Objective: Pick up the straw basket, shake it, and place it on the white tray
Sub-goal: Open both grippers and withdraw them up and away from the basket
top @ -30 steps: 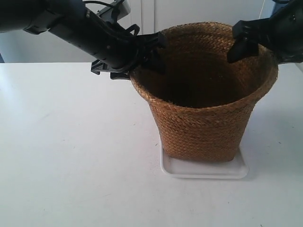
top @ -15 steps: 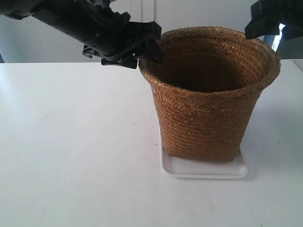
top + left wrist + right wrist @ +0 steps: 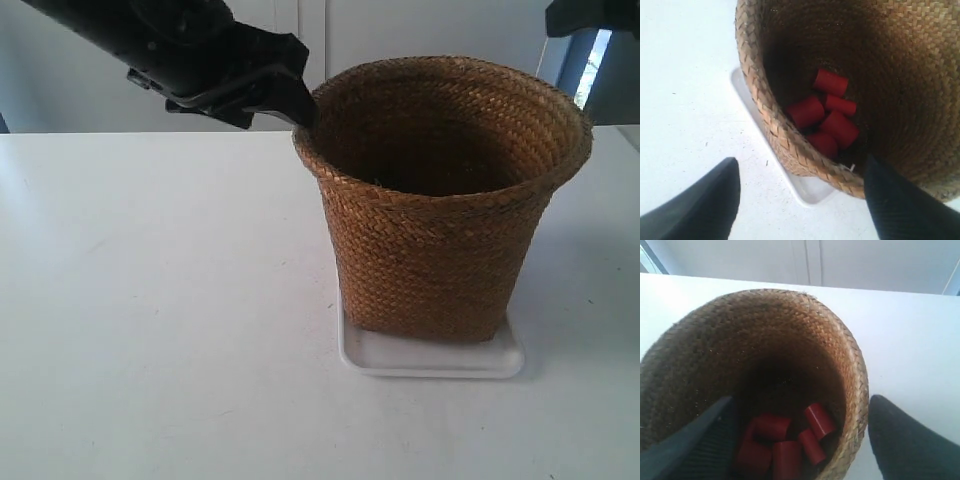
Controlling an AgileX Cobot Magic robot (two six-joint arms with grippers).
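Note:
The straw basket (image 3: 440, 210) stands upright on the white tray (image 3: 430, 358), whose rim shows at its base. The arm at the exterior view's left holds its gripper (image 3: 285, 90) just off the basket's rim, apart from it. In the left wrist view my left gripper (image 3: 800, 165) is open, its fingers (image 3: 705, 205) wide apart above the basket (image 3: 790, 145) rim and a tray (image 3: 812, 189) corner. My right gripper (image 3: 802, 400) is open too, raised over the basket (image 3: 740, 335) mouth. The other arm (image 3: 590, 15) barely shows at the exterior view's top right.
Several red cylinders (image 3: 832, 117) lie at the bottom of the basket, and the same cylinders (image 3: 785, 440) show in the right wrist view. The tray rests on a white table (image 3: 150, 300). A pale wall with cabinet doors (image 3: 300, 30) is behind.
Both grippers have let go of the basket's rim and moved up and away. The basket, tilted a second ago, now stands straight on the tray.

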